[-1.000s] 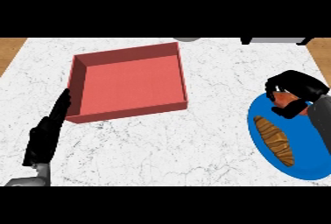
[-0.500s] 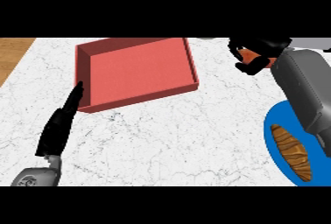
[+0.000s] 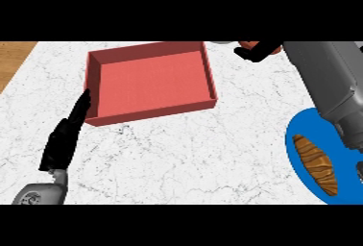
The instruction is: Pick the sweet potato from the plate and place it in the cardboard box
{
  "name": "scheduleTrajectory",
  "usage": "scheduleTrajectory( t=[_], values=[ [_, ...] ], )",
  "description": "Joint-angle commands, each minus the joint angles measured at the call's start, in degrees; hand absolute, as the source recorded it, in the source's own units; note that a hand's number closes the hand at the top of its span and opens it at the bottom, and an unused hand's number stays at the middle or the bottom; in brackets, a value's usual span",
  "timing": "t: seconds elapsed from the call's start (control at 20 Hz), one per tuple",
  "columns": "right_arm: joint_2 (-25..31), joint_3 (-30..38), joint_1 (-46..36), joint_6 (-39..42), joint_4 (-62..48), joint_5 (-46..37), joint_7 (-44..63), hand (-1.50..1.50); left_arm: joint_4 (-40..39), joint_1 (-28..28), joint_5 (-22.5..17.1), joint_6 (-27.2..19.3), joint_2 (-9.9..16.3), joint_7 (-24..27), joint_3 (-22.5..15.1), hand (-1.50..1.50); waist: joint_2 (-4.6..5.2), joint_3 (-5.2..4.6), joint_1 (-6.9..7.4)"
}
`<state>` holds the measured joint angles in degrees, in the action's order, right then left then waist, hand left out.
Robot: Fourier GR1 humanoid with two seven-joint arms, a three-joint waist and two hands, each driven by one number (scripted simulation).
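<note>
We look steeply down on a white marbled counter [image 3: 191,158] with a strip of wooden surface [image 3: 14,62] at ten o'clock.

The red, shallow, square box [image 3: 150,81] sits at eleven to twelve o'clock from the view's centre. Its floor is bare; we see nothing inside it. Its walls stand upright all round, and the near wall faces us along the lower edge.

The blue plate [image 3: 301,153] lies at four o'clock, cut by the right edge. On it rests a brown, ridged, elongated piece [image 3: 315,161], lying lengthwise along the plate; we cannot say for certain what food it is.

Our right forearm [image 3: 333,86] comes in from the right and runs up toward one o'clock, passing over the upper part of the plate. The right hand [image 3: 257,49] shows at the top edge, at one o'clock, just beyond the box's right corner and outside its walls. Its black fingers curl round an orange-red object, the sweet potato [image 3: 248,45], of which only a small part shows above the fingers.

Our left hand [image 3: 65,137] lies at eight to nine o'clock, fingers straight and together, holding nothing. Its fingertips [image 3: 85,96] reach the box's left wall; we cannot tell whether they touch it
</note>
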<state>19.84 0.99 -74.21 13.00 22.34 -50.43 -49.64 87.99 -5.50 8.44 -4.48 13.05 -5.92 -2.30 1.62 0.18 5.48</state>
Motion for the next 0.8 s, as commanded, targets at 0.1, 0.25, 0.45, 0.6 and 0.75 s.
scheduleTrajectory(
  t=[0.1,0.25,0.45,0.6,0.75],
  values=[
    [-3.03,4.48,-7.22,8.86,-3.39,6.38,-5.89,1.5,-0.65,3.02,0.51,-0.75,-0.85,1.83,-0.16,0.0,-0.44,-0.19,-1.18],
    [-3.65,4.85,-10.11,12.04,-4.53,7.71,-5.25,1.5,1.01,3.68,-0.77,0.96,0.87,0.22,1.08,0.0,-0.65,-0.19,-1.48],
    [-7.61,4.06,-13.14,11.31,-6.04,7.67,-2.04,1.5,-1.31,1.96,-0.09,-0.36,-0.24,1.03,1.53,0.0,-0.68,-0.23,-2.41],
    [-14.28,4.32,-14.5,6.74,-5.99,8.24,4.02,1.5,0.08,5.16,0.27,-0.33,0.38,2.73,1.88,0.0,-1.04,-0.24,-2.65],
    [-13.65,4.14,-17.0,8.31,-7.98,7.82,4.47,1.5,1.13,5.05,0.08,0.88,0.47,1.98,1.2,0.0,-0.68,-0.26,-2.26]
  ],
)
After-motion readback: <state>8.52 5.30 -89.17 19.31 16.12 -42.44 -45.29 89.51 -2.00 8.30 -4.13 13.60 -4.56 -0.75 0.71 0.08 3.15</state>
